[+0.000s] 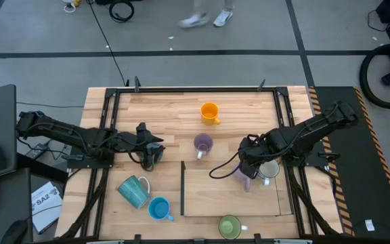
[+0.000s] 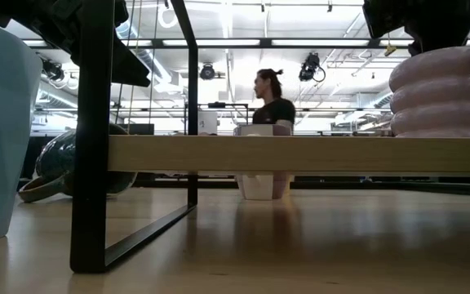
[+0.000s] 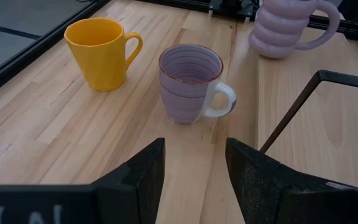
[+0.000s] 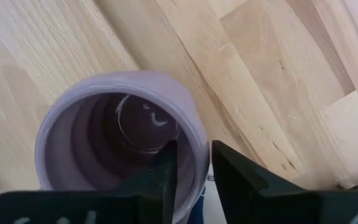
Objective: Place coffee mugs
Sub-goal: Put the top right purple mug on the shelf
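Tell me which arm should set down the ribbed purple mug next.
Right. The right gripper is opening around the ribbed purple mug's rim, one finger inside. The left gripper is open, facing the striped purple mug.

I've got the right gripper [image 1: 248, 175] on the rim of a ribbed mug [image 1: 242, 178], one finger inside and one outside, at the right end of the raised board [image 1: 215, 196], with another mug [image 1: 269, 169] just to its right. Out on the table [image 1: 175, 108], one mug [image 1: 203, 144] sits beyond the board's far edge and another [image 1: 210, 112] farther back. The left gripper [image 1: 149, 154] is left of the board; nearer me sit a tipped mug [image 1: 134, 190], one [image 1: 159, 208] beside it, and one [image 1: 229, 226] at the near edge.
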